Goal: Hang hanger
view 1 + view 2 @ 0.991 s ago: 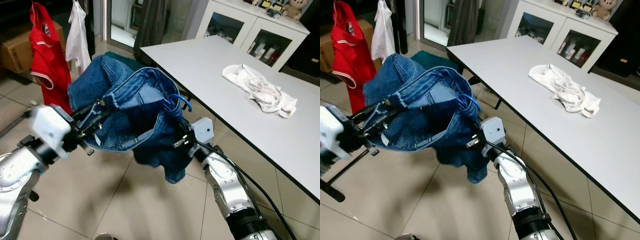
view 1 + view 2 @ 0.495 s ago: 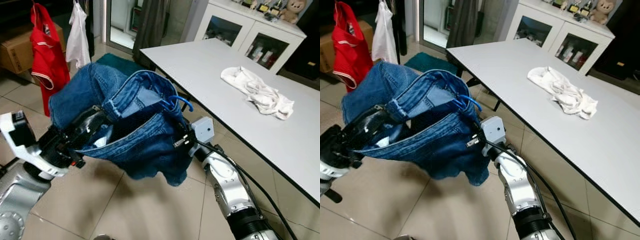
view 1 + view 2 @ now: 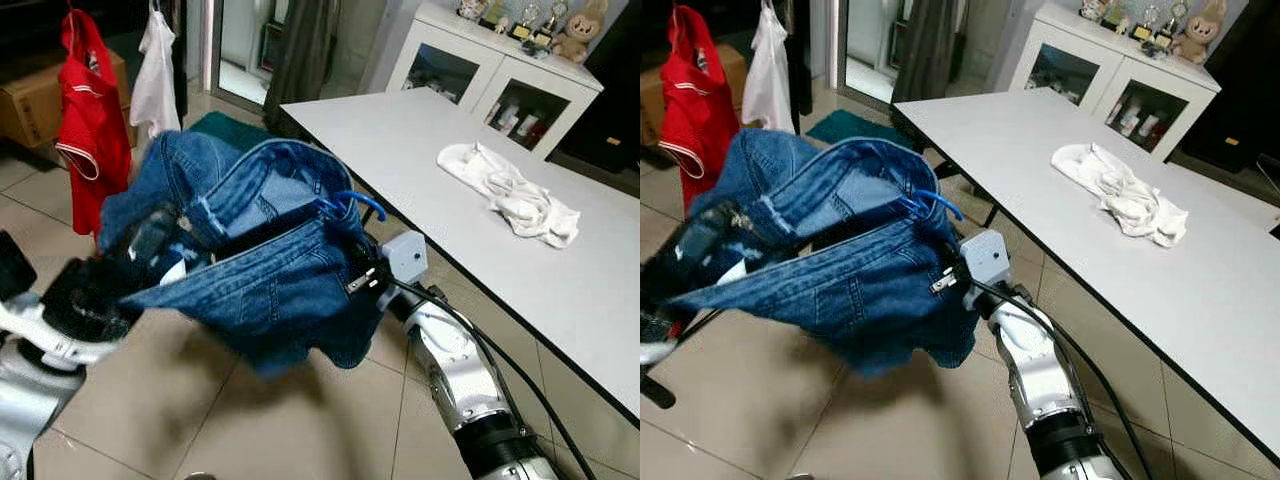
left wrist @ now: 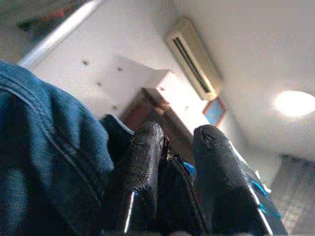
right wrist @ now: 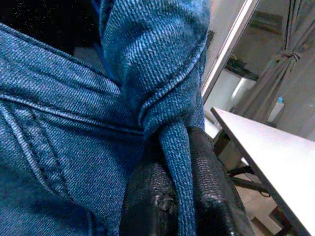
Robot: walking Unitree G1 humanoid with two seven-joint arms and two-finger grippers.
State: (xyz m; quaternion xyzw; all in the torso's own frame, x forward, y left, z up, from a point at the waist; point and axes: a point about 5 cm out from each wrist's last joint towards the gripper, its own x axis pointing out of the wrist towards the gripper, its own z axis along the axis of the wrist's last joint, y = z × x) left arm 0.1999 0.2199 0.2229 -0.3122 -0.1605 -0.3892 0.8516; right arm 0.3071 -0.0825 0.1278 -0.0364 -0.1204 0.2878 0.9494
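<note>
A pair of blue jeans (image 3: 262,280) is held up over the tiled floor (image 3: 180,420), just beside the near edge of the white desk (image 3: 440,170), stretched by the waistband between the two grippers. From the head views the garment is seen whole: dark denim with paler lining at the open waist, bunched and sagging in the middle, with a blue hanger (image 3: 352,203) whose curved hook stands out of the waistband on the side nearer the desk. The right gripper (image 3: 358,281) is seen at the jeans' desk-side edge, the left gripper (image 3: 150,235) at the far edge, blurred and partly buried in cloth. What the head views leave hidden is given by the wrist views. In the right wrist view a rolled fold of denim is seen pinched between the two black fingers (image 5: 152,196), so the jaws there are closed tightly on the jeans. In the left wrist view the two fingers (image 4: 145,167) are seen narrowly parted with dark cloth lying between them, the ceiling and a wall air conditioner (image 4: 193,56) beyond; whether that cloth is actually clamped cannot be told. On the desk, well apart from the jeans, a crumpled white cloth (image 3: 505,195) is lying. Beyond the jeans, away from the desk, a red garment (image 3: 85,120) and a white garment (image 3: 155,80) are hung.
</note>
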